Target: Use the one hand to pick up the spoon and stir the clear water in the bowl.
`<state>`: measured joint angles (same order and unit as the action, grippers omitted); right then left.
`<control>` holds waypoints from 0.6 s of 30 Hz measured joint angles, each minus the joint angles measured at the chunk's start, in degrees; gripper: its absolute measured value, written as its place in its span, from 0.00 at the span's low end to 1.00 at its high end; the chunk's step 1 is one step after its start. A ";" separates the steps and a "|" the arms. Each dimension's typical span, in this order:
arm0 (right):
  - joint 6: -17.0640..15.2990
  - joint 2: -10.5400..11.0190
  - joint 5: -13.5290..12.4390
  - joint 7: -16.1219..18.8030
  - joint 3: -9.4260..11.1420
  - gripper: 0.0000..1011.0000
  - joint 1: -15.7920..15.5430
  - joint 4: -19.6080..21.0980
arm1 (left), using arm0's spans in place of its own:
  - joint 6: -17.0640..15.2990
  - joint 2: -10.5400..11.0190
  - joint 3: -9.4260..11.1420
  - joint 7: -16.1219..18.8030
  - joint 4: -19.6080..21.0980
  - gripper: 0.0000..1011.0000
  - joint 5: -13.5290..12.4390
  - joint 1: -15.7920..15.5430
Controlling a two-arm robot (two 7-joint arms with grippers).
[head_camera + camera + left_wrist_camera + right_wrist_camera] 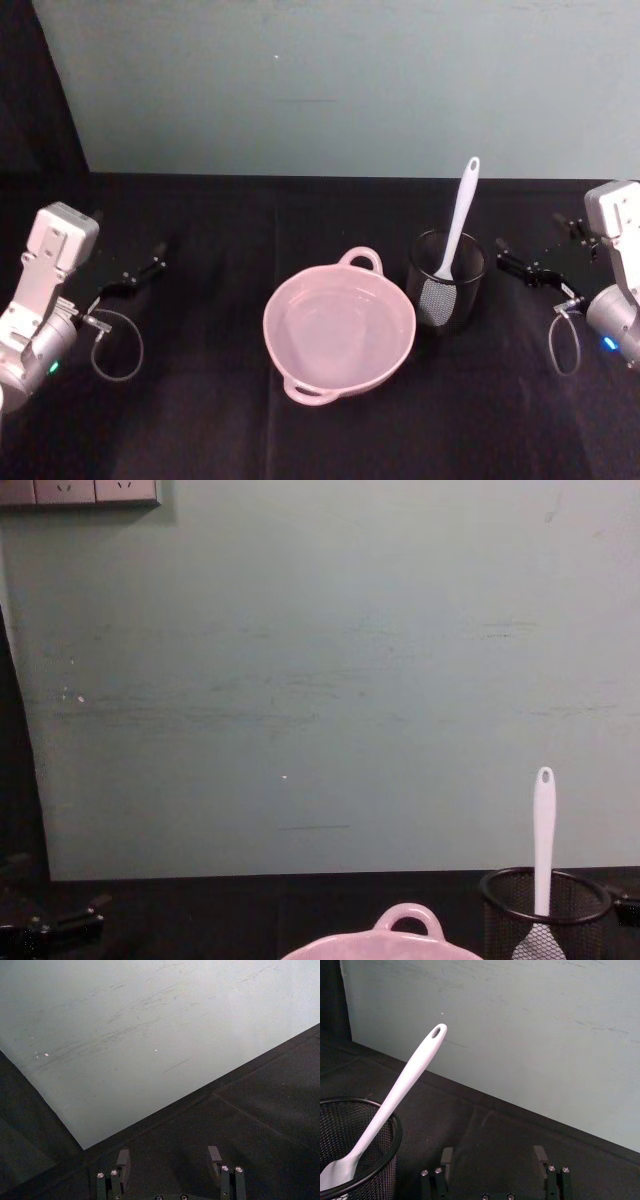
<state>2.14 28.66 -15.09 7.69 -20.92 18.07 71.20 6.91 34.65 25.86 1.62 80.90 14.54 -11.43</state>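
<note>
The white spoon (460, 215) stands head-down in a black wire-mesh cup (446, 293), its handle leaning back toward the wall. The pale pink bowl (268, 322) sits just left of the cup, with clear water in it and a loop handle on its far rim. My right gripper (504, 256) rests open to the right of the cup, a short way from it. In the right wrist view its fingers (446, 1156) are apart, with the spoon (405, 1085) and cup (365, 1160) ahead. My left gripper (150, 262) rests open at the far left. The chest view shows the spoon (543, 830) and bowl (408, 918).
A black cloth (200, 420) covers the table, and a pale green wall (330, 80) rises along its far edge. There is bare cloth between the left gripper and the bowl and in front of the bowl. Cable loops (118, 345) hang from both wrists.
</note>
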 joint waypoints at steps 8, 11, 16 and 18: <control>0.14 -0.17 0.24 0.21 0.32 0.99 -0.11 0.01 | 0.00 0.00 0.00 0.00 0.00 0.99 0.00 0.00; 0.15 -0.17 0.22 0.21 0.29 0.99 -0.11 0.00 | 0.00 0.00 0.00 0.00 0.00 0.99 0.00 0.00; 0.18 -0.15 0.20 0.20 0.23 0.99 -0.09 0.00 | 0.00 0.00 0.00 0.00 0.00 0.99 0.00 0.00; 0.19 -0.14 0.20 0.19 0.22 0.99 -0.08 -0.01 | 0.00 0.00 0.00 0.00 0.00 0.99 0.00 0.00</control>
<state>2.33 28.52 -14.89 7.89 -20.71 17.99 71.19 6.91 34.65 25.86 1.62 80.90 14.55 -11.43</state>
